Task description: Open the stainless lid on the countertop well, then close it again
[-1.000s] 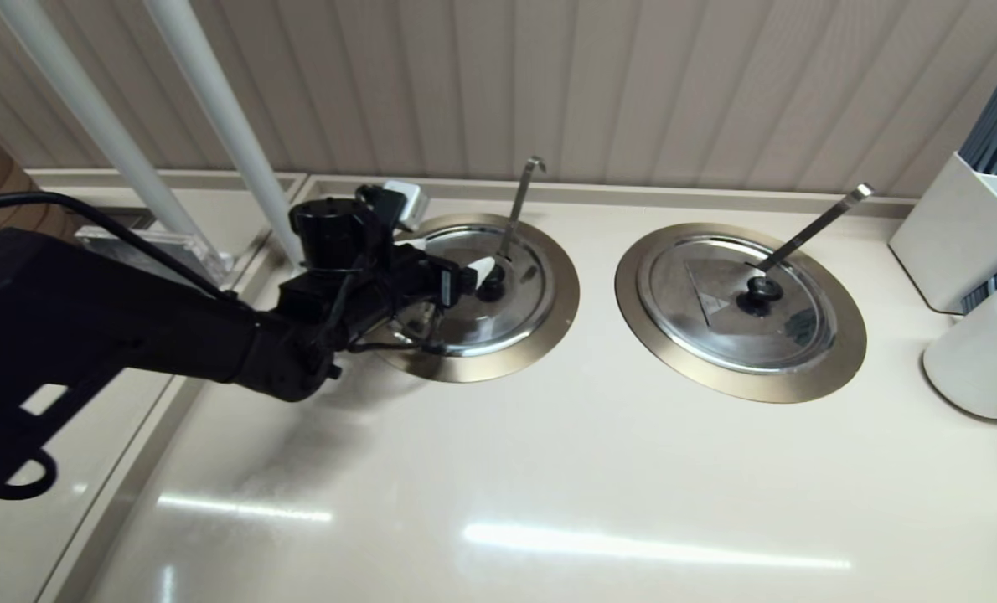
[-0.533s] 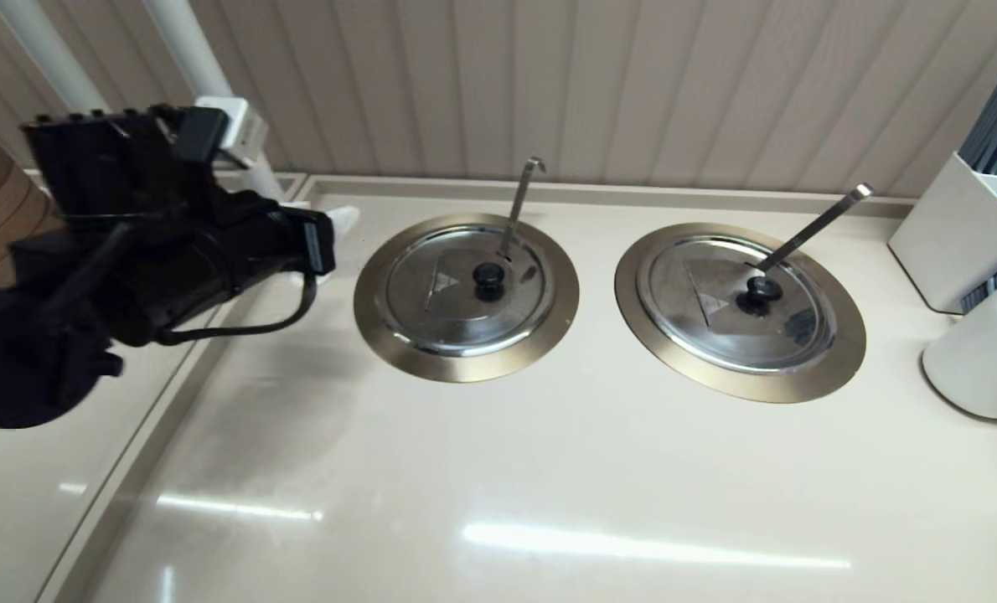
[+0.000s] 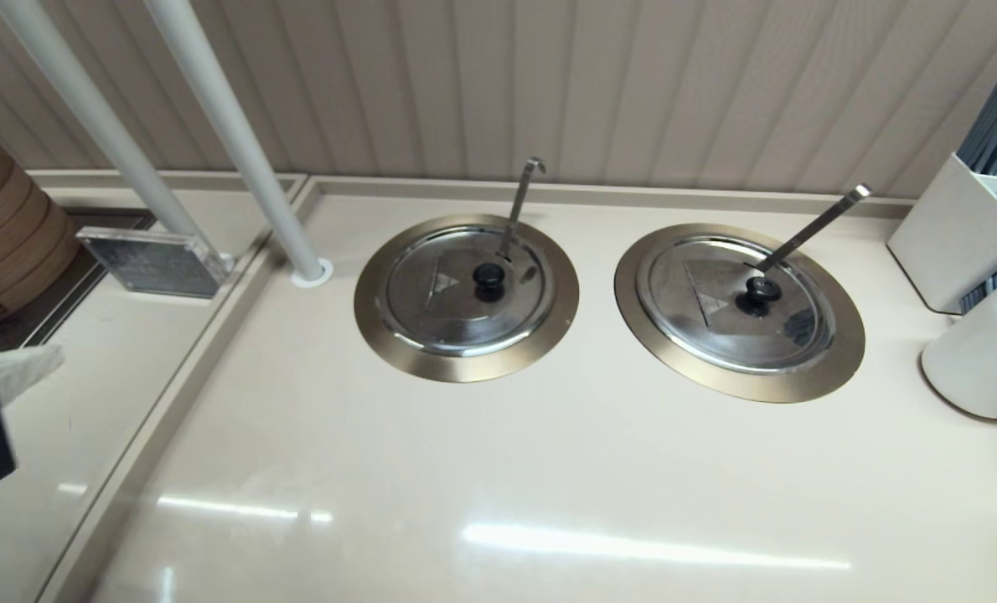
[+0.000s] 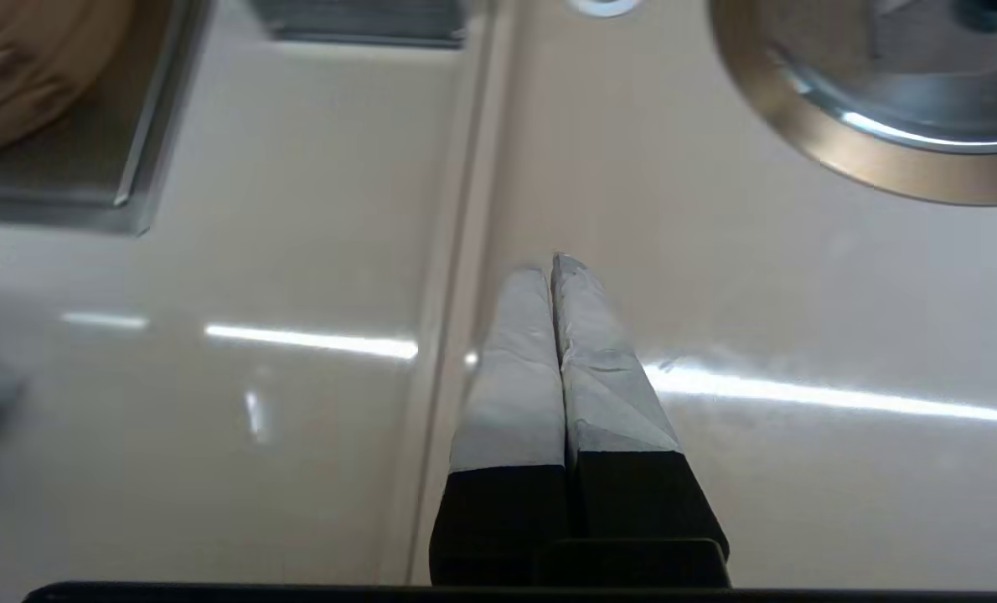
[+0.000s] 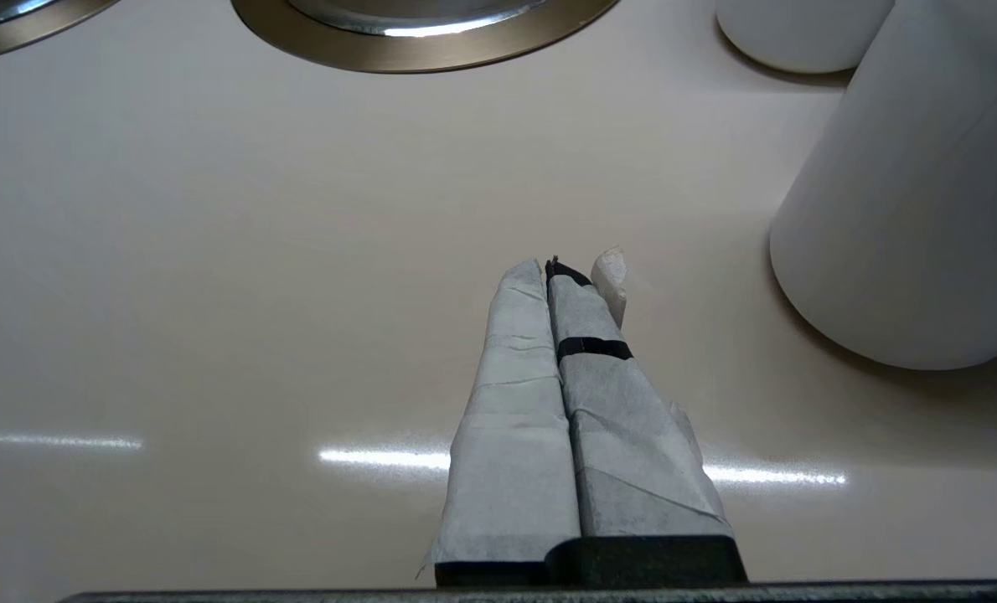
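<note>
I see a second round lid (image 3: 741, 301) closed over its own bronze ring (image 3: 834, 368), a ladle handle (image 3: 813, 226) slanting up from it. Right of that ring stand a white holder (image 3: 951, 234) of grey sticks and a white cup (image 3: 980, 356). Far left of it are two white poles (image 3: 230, 134), a clear plaque (image 3: 151, 261) and a wooden steamer (image 3: 4, 243).

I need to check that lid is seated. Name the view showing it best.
Head view: the round shiny steel lid with black knob shows whole, flat in its bronze-ringed well. Left wrist view catches only an edge; right wrist view barely a sliver.
</note>
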You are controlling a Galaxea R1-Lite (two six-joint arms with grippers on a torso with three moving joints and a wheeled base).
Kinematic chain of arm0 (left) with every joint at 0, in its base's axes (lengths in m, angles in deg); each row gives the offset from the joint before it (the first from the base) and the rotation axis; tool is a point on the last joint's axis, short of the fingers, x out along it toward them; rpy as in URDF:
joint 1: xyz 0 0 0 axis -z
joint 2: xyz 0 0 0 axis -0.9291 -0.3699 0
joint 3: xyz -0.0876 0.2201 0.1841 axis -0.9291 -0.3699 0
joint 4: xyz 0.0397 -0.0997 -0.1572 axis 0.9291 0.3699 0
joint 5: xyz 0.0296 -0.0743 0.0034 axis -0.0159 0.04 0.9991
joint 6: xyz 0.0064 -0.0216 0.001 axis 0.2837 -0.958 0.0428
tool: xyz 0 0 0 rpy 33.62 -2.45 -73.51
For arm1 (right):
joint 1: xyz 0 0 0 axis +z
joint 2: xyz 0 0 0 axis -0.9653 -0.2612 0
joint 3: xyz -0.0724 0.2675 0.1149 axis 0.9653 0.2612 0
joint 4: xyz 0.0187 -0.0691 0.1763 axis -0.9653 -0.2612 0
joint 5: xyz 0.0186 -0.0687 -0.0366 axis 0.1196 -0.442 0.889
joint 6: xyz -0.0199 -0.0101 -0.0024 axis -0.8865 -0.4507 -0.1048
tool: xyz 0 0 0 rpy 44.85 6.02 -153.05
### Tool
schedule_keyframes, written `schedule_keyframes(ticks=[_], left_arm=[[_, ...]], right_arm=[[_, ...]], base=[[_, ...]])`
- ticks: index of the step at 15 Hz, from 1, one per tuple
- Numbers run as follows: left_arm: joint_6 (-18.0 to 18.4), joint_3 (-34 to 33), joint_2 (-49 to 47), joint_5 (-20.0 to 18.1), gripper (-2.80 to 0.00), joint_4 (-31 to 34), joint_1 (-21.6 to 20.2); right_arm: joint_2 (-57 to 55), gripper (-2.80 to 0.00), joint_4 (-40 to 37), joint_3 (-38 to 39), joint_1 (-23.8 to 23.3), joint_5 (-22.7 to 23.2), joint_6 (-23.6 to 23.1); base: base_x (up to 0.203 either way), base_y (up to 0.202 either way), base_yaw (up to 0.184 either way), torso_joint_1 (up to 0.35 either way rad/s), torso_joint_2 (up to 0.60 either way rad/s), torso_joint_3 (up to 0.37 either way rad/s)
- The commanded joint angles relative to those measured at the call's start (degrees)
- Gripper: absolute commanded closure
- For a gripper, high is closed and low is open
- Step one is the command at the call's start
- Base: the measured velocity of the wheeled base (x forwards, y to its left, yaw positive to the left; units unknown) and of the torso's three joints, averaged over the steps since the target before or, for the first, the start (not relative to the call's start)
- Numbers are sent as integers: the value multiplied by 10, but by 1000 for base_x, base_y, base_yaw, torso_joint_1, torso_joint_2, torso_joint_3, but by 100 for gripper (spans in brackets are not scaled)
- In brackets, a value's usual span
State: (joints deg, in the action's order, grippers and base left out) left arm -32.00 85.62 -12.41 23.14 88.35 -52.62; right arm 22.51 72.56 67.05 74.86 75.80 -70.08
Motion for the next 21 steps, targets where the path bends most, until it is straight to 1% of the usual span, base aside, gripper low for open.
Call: schedule_keyframes(ticks=[1,3,4,5,6,7,8,9,10,11,12,14,15,17,18,19,20,21], left_arm=[[-1,-40,162,16,0,35,-43],[3,-57,243,21,0,72,-141],[22,-62,280,18,0,81,-192],[49,-69,311,13,0,86,-239],[72,-87,338,6,0,80,-273],[78,-123,347,-14,0,40,-284],[71,-150,347,-71,0,12,-283],[54,-164,347,-160,0,3,-283],[39,-172,346,-247,0,12,-282],[26,-176,346,-295,0,27,-280],[20,-166,344,-305,0,33,-263],[18,-147,338,-307,0,46,-218],[20,-146,337,-308,0,55,-209],[31,-193,344,-300,0,62,-209],[34,-234,344,-292,0,57,-209],[40,-285,345,-290,0,27,-209],[45,-333,345,-298,0,-49,-206],[48,-357,345,-307,0,-105,-198]], right_arm=[[0,0,0,3,0,0,0],[0,0,0,3,0,0,0],[0,0,0,3,0,0,0],[0,0,0,3,0,0,0],[0,0,0,3,0,0,0],[0,0,0,3,0,0,0],[0,0,0,3,0,0,0],[0,0,0,3,0,0,0],[0,0,0,3,0,0,0],[0,0,0,3,0,0,0],[0,0,0,3,0,0,0],[0,0,0,3,0,0,0],[0,0,0,3,0,0,0],[0,0,0,3,0,0,0],[0,0,0,3,0,0,0],[0,0,0,3,0,0,0],[0,0,0,3,0,0,0],[0,0,0,3,0,0,0]], base=[[0,0,0,0,0,0],[0,0,0,0,0,0],[0,0,0,0,0,0],[0,0,0,0,0,0],[0,0,0,0,0,0],[0,0,0,0,0,0],[0,0,0,0,0,0],[0,0,0,0,0,0],[0,0,0,0,0,0],[0,0,0,0,0,0],[0,0,0,0,0,0],[0,0,0,0,0,0],[0,0,0,0,0,0],[0,0,0,0,0,0],[0,0,0,0,0,0],[0,0,0,0,0,0],[0,0,0,0,0,0],[0,0,0,0,0,0]])
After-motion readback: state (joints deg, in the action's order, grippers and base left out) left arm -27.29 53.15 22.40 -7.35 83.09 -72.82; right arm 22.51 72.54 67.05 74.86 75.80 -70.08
